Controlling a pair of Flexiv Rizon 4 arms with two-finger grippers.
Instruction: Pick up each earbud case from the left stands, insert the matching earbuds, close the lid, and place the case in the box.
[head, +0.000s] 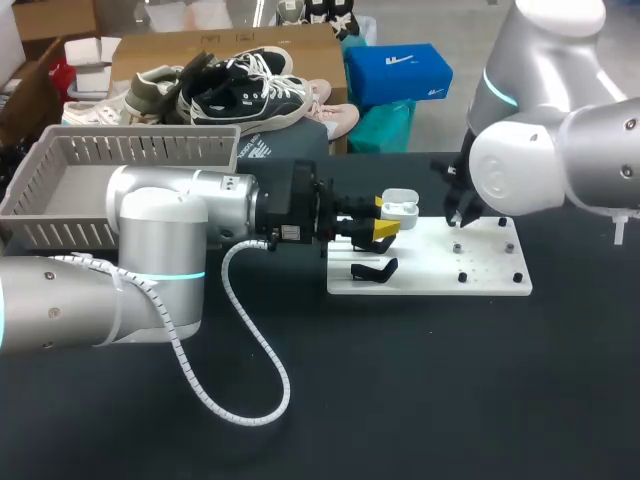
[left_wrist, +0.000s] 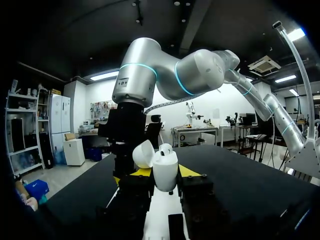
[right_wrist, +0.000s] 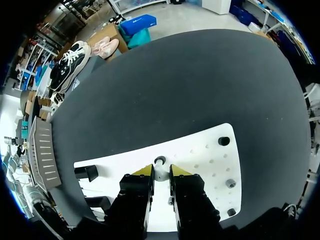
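My left gripper (head: 387, 222) holds a white earbud case (head: 400, 206) above the left end of the white board (head: 430, 285). In the left wrist view this gripper (left_wrist: 164, 173) is shut on the case (left_wrist: 165, 165), whose lid (left_wrist: 143, 154) stands open, with an earbud tip showing at the top. My right gripper (head: 459, 222) points down onto the board's middle. In the right wrist view its yellow fingertips (right_wrist: 161, 172) press on both sides of a small white earbud (right_wrist: 160, 169) sitting on the board (right_wrist: 210, 160).
A black stand (head: 375, 270) lies on the board's left part, seen also to the left of the right gripper (right_wrist: 87, 172) in its wrist view. Small black pegs (head: 462, 275) dot the board's right half. A grey basket (head: 100, 170) stands at the back left. A coiled cable (head: 230, 330) hangs from my left arm.
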